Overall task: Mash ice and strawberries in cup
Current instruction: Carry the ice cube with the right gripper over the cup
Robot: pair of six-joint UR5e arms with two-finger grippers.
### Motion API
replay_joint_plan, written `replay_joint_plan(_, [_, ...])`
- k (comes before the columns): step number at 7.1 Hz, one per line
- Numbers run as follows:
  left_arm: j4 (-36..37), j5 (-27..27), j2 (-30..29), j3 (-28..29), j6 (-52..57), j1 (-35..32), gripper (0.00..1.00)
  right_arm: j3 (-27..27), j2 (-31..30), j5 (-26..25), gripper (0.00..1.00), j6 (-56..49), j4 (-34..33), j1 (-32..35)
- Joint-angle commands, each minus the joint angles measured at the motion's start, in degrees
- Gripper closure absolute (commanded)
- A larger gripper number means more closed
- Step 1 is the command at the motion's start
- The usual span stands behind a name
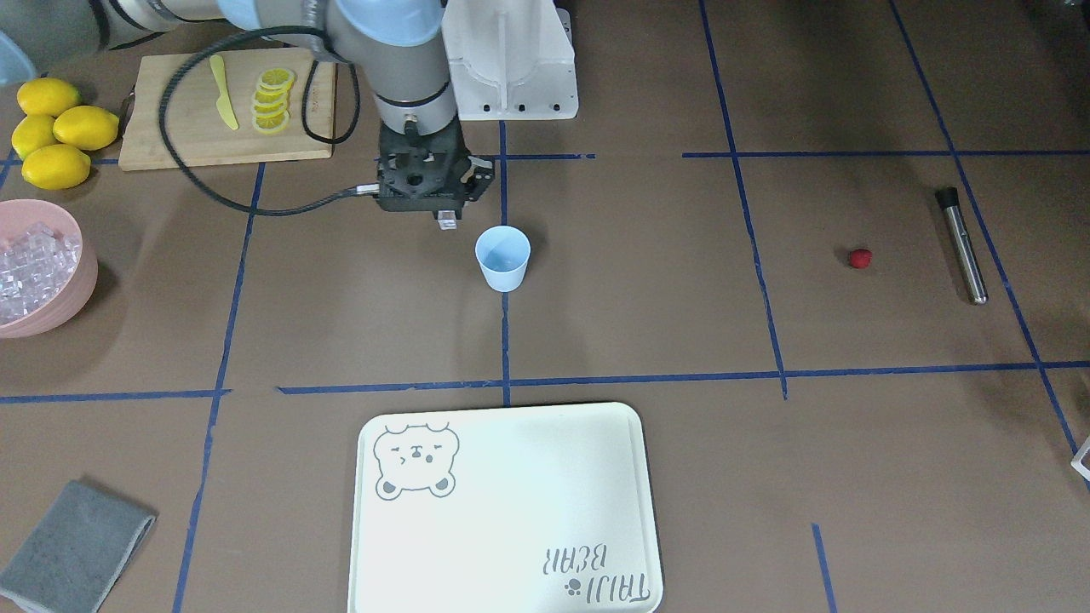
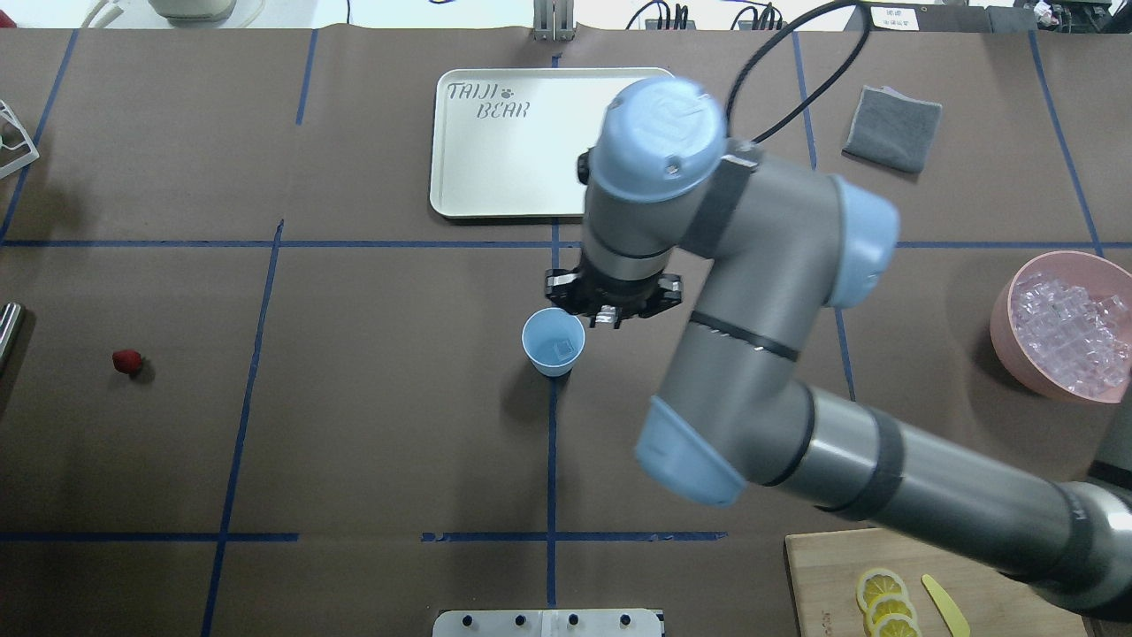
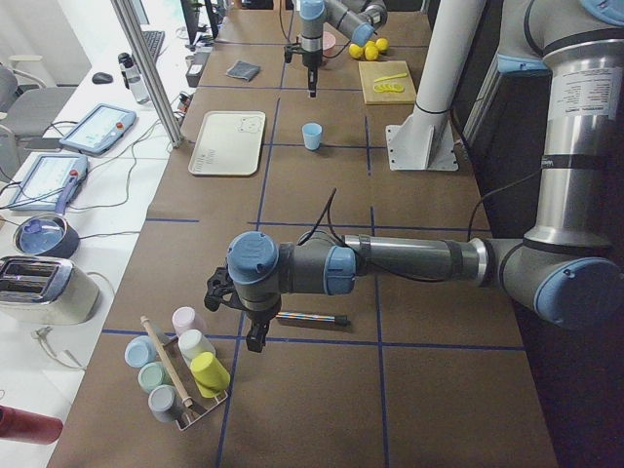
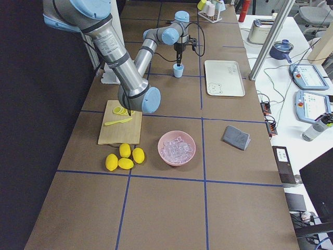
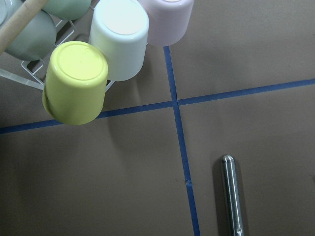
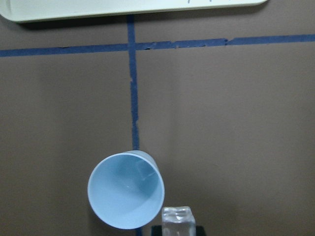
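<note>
Bringing ice (image 6: 178, 219) to the cup (image 6: 126, 189)
Pinching one cube in the right gripper (image 1: 446, 220), just beside the rim; probably needing centring over the mouth next

the ice cube (image 6: 178, 221) is chopped off by the bottom edge of the right wrist view, and the right gripper (image 1: 445, 220) pinching it barely shows there. the left gripper (image 3: 255, 339) is clear enough in the side view to read its jaws as wide open. from overhead the right arm (image 2: 761, 265) covers a corner of the tray (image 2: 495, 141), the muddler (image 2: 7, 326) is clipped at the left edge, and i can't make out what's inside the cup (image 2: 553, 341).
</note>
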Motion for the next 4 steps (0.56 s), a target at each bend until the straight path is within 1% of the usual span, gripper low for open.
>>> replay_joint_plan(1, [-0.06, 0.05, 0.04, 0.12, 0.09, 0.0, 0.0, -5.48, 3.2, -2.1, 1.0, 2.68, 2.25, -2.15])
replay_joint_plan(3, [-0.06, 0.05, 0.04, 0.04, 0.0, 0.0, 0.0, -9.07, 4.61, -2.45, 1.0, 2.68, 4.35, -2.15])
replay_joint_plan(4, [-0.06, 0.05, -0.05, 0.04, 0.0, 0.0, 0.0, -9.26, 4.61, -2.45, 1.0, 2.68, 4.53, -2.15])
